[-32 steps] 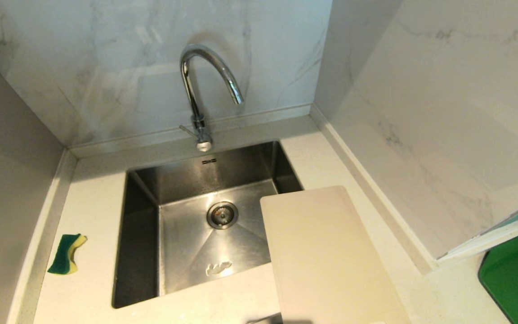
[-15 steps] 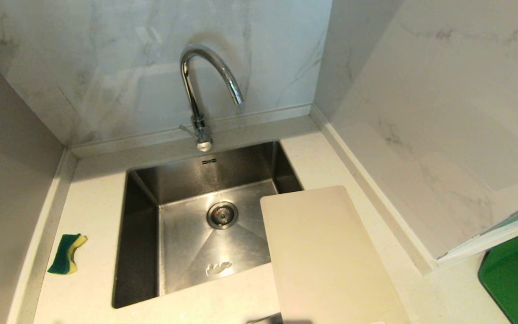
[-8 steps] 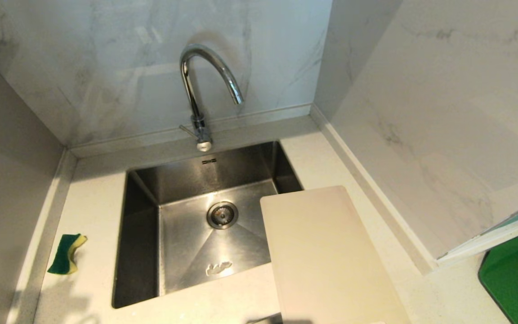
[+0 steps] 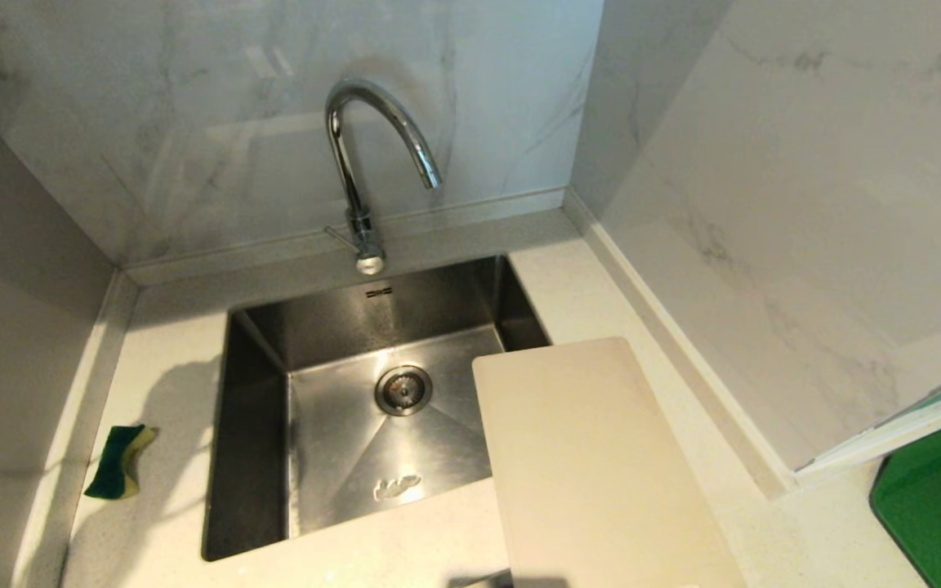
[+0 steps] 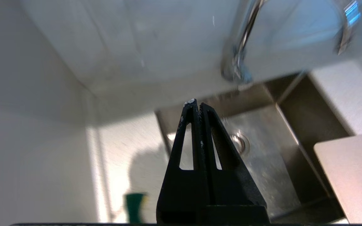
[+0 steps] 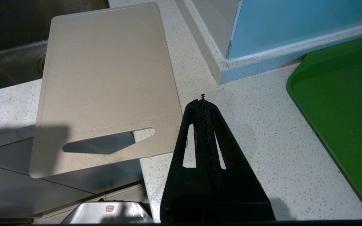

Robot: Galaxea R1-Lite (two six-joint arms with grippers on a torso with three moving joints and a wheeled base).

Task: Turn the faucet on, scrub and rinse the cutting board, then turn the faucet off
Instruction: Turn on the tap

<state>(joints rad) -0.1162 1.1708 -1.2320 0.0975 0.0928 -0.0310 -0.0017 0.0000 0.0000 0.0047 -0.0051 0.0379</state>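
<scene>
The chrome faucet stands behind the steel sink, its thin lever at the base; no water runs. The cream cutting board lies flat on the counter's right, one corner over the sink, its slot handle past the counter's front edge. Neither arm shows in the head view. My left gripper is shut and empty, raised over the counter left of the sink and pointing toward the faucet. Parked over the counter beside the board, my right gripper is shut and empty.
A green and yellow sponge lies on the counter left of the sink. A dark green flat board lies at the far right. Marble walls enclose the back and right side, a plain grey wall the left, and a pale blue panel stands by the green board.
A shadow has spread over the counter and sponge left of the sink as my left arm rose toward it. Faucet, board and sponge have not moved.
</scene>
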